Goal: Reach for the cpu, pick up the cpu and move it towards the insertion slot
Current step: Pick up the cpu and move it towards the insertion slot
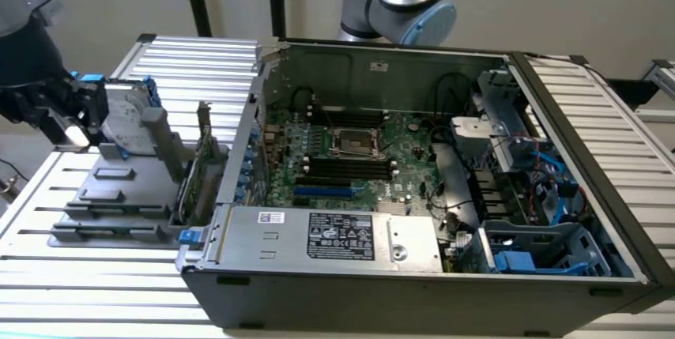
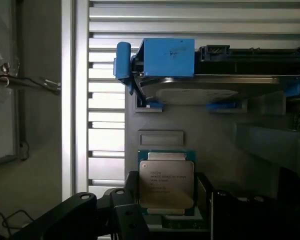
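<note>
Slats of bright aluminium make up the desk (image 1: pixel 95 291), which carries an open computer case (image 1: pixel 422 301) and, at the exterior view's left of it, a grey tray (image 1: pixel 116 197). A silver hard drive (image 1: pixel 126 118) with blue brackets stands on edge in that tray.

In the wrist view the cpu (image 2: pixel 166 184) faces up with its silvery top and fine print, a thin green border around it, just beside the hard drive and over the tray's grey surface. The pincer (image 2: pixel 167 176) is clamped on it: 2 dark fingers (image 2: pixel 132 196) sit flush against 2 opposite edges of the chip. I cannot tell whether the cpu rests on the tray or is raised off it.

The insertion slot (image 1: pixel 353 143), a shiny metal frame around a dark centre, lies on the green board inside the case, just above the long black memory slots (image 1: pixel 348 169) in the exterior view. It is well apart from the cpu, towards the exterior view's right.
</note>
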You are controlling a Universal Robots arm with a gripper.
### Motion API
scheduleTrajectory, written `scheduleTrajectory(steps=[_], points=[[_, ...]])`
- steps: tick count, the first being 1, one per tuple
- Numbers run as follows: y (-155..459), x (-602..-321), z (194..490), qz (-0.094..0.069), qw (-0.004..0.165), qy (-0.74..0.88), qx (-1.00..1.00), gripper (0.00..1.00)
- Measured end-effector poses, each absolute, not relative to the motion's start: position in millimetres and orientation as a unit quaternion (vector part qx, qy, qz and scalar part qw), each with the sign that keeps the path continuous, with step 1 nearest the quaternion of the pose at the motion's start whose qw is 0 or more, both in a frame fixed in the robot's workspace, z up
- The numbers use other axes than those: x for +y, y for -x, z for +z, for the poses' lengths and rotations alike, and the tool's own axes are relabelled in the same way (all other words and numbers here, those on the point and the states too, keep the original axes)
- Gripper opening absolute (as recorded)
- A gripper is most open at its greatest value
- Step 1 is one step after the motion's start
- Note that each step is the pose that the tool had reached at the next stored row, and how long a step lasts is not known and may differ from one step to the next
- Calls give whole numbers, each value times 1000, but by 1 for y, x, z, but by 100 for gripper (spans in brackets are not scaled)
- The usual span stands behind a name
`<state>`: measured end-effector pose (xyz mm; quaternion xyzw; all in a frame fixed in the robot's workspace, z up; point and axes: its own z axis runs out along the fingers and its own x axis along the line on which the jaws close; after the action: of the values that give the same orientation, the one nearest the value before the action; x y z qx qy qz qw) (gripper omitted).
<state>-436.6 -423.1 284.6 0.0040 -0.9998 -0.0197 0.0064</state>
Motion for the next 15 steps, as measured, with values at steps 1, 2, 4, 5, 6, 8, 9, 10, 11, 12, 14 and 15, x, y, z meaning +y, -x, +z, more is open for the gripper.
scheduleTrajectory(steps=[1, 2, 4, 5, 6, 8, 9, 10, 11, 12, 14, 15], points=[[436, -423, 289, -20, 6, -4, -1000, 55], [436, -423, 294, -20, 6, -4, -1000, 55], [435, -423, 303, -20, 6, -4, -1000, 55], [435, -423, 307, -20, 6, -5, -1000, 55], [434, -423, 312, -20, 6, -5, -1000, 55], [432, -423, 321, -20, 6, -6, -1000, 55], [429, -423, 326, -20, 7, -6, -1000, 55], [425, -423, 330, -20, 7, -7, -1000, 55], [422, -423, 335, -21, 7, -7, -1000, 55], [418, -423, 339, -21, 7, -8, -1000, 55], [410, -423, 348, -22, 8, -9, -1000, 55], [406, -423, 353, -23, 8, -9, -1000, 55]])
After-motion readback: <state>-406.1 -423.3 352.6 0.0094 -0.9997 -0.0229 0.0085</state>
